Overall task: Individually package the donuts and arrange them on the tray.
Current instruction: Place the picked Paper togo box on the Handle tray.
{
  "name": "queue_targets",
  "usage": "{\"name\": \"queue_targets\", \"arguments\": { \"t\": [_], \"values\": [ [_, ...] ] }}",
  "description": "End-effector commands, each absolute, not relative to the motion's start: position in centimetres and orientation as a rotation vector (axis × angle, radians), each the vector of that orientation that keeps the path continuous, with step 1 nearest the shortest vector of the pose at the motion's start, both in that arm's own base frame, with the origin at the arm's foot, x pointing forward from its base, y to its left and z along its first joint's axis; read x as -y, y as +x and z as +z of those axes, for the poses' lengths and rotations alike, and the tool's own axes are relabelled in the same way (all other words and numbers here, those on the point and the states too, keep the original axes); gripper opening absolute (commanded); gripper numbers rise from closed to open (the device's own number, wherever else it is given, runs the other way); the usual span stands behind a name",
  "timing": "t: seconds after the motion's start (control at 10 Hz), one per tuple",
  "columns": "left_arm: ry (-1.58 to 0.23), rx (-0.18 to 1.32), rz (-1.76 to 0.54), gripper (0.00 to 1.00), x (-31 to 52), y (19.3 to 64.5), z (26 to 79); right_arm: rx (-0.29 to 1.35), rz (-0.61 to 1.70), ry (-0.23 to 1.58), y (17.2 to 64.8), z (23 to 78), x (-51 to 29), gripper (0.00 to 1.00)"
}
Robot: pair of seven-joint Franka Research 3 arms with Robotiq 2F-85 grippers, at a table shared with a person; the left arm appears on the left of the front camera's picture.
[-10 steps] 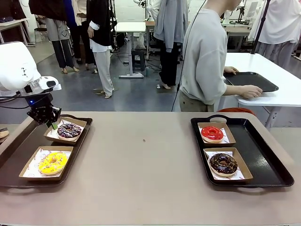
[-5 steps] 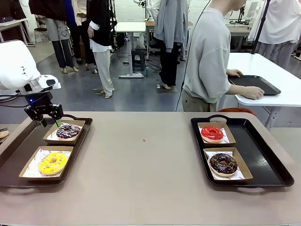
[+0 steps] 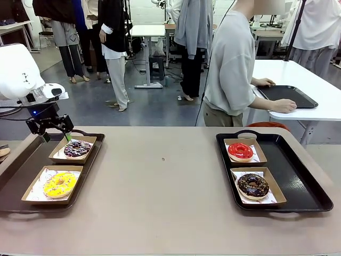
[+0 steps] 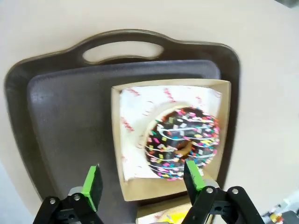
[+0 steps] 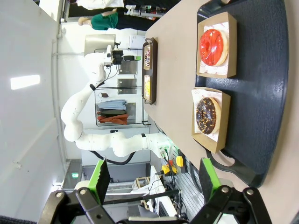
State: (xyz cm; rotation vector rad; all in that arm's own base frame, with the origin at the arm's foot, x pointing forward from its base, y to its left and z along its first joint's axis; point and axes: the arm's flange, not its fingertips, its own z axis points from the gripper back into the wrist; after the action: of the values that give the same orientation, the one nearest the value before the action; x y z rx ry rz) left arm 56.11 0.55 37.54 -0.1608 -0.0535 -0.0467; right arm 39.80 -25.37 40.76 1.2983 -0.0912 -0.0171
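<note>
Donuts sit boxed on two trays, the purple sprinkled donut (image 3: 78, 148) and yellow donut (image 3: 59, 184) at left beneath the released, wide-spread left gripper (image 3: 54, 137), the red donut (image 3: 240, 151) and chocolate donut (image 3: 252, 185) at right, while the right gripper (image 5: 154, 181) hangs empty, fingers apart.

Donuts: yellow (image 3: 59, 184), red (image 3: 240, 151), choc w/ sprinkles (image 3: 253, 185), purple-ish dark w/ multicolour sprinkles (image 4: 183, 143); black trays (image 3: 298, 176).

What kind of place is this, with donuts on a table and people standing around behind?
Probably a robotics lab or test workshop, not a bakery. A white robot arm with a black, green-padded left gripper hovers over a sprinkled dark donut in a brown cardboard box, and more white work tables and people stand behind.
</note>
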Motion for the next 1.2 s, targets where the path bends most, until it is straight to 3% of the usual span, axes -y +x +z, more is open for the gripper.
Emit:
{"name": "queue_targets", "arguments": {
  "t": [0.0,0.4,0.7,1.1],
  "values": [
    [-0.449,0.066,-0.091,0.90,-3.2,54.3,40.2,0.093,-0.029,1.291,39.6,40.9,25.2,1.00],
    [-0.892,0.176,-0.102,0.90,-13.9,51.2,43.9,0.093,-0.029,1.291,39.6,40.9,25.2,1.00],
    [-1.203,0.190,0.036,0.90,-22.9,48.3,42.5,0.093,-0.029,1.291,39.6,40.9,25.2,1.00],
    [-1.312,0.082,0.132,0.90,-27.2,45.8,39.1,0.093,-0.029,1.291,39.6,40.9,25.2,1.00]
  ]
}}
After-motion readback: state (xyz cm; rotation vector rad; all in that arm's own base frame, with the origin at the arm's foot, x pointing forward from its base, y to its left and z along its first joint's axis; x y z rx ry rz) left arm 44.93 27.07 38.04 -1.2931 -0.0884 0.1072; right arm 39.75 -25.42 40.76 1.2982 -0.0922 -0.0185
